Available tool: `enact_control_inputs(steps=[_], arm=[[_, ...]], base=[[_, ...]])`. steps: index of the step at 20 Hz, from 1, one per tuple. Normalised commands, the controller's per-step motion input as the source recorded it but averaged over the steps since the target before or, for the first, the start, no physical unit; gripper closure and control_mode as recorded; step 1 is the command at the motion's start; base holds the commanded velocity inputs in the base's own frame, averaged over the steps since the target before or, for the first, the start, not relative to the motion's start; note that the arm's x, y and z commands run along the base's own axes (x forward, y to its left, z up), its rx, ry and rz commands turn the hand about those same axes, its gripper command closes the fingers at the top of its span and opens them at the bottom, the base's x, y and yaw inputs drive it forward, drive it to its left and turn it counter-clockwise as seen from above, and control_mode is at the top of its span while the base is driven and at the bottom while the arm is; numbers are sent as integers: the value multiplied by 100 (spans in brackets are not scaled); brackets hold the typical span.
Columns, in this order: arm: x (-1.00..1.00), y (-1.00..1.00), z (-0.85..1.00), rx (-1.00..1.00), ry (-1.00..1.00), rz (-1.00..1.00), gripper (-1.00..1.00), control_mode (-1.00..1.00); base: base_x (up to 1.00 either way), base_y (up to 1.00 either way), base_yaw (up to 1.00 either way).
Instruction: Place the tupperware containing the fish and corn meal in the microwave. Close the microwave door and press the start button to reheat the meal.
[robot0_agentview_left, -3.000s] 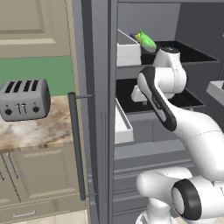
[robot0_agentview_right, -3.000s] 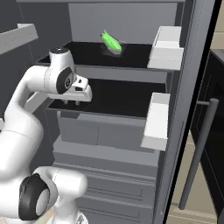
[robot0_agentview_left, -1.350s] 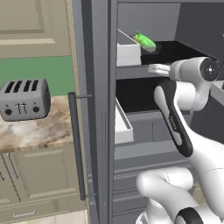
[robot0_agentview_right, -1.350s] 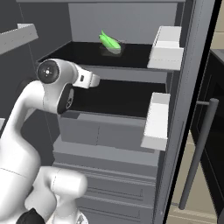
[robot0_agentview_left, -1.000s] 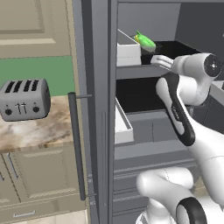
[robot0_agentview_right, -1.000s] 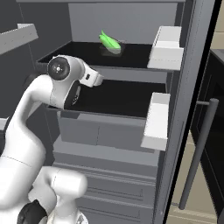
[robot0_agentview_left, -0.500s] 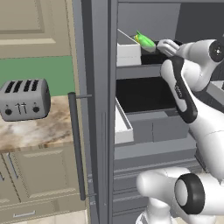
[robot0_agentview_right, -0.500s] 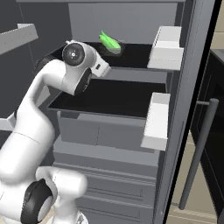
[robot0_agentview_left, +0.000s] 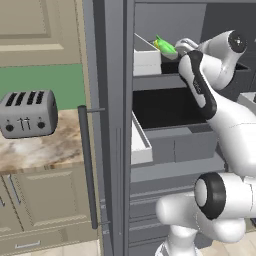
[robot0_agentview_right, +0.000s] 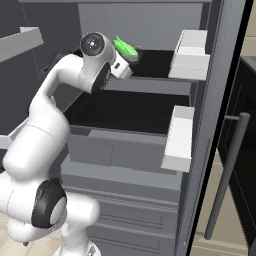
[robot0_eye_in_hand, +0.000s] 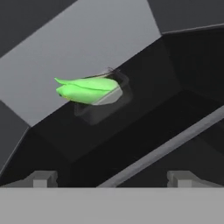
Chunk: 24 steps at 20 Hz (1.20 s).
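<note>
While the gripper (robot0_eye_in_hand: 110, 178) stands at its widest, fingertips (robot0_eye_in_hand: 41, 178) apart and nothing between them, it points into the upper level of the open fridge (robot0_agentview_left: 117, 125) from the front edge of the shelf (robot0_eye_in_hand: 144, 131). No contact with anything.

Straight ahead of it in the hand view: the tupperware (robot0_eye_in_hand: 103, 101), shallow and pale, sitting on that dark shelf toward the back wall. The fish and corn meal (robot0_eye_in_hand: 85, 89) lies in it, bright green and leaf-like; I cannot make out the yellow tip from this angle. Gripper and container are near but apart, with a stretch of bare shelf between.

Left base view: the hand is up at the top shelf, the green food just past it, beside a white door bin (robot0_agentview_left: 146, 57). Right base view agrees: the wrist is just beside the green lump, container unlifted.

Further out: a lower dark shelf, grey drawers below, fridge door (robot0_agentview_right: 220, 100) swung wide with its bar handle (robot0_agentview_right: 225, 175). On the marble counter (robot0_agentview_left: 35, 147) to the left, a grey toaster (robot0_agentview_left: 27, 113). A black edge at the far right of the right base view may be the microwave; too little shows to be sure.

Progress, as I judge it: early. The reach toward the container is under way; the grasp is not yet made. Left to do:
- close on the tupperware and lift it out
- carry it to the microwave and set it inside
- shut the microwave door
- press start
</note>
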Motion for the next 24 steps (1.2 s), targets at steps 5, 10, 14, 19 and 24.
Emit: enact_control_inputs(steps=[5,10,14,19,24], arm=[[41,-12,-7,0,5,0,-100,-100],[46,-3,-14,0,4,0,-100,-100],[54,0,-6,0,5,0,-100,-100],[51,0,0,0,1,0,-100,-100],[50,0,0,0,1,0,-100,-100]], base=[[0,0,0],[0,0,0],[0,0,0],[0,0,0],[0,0,0]])
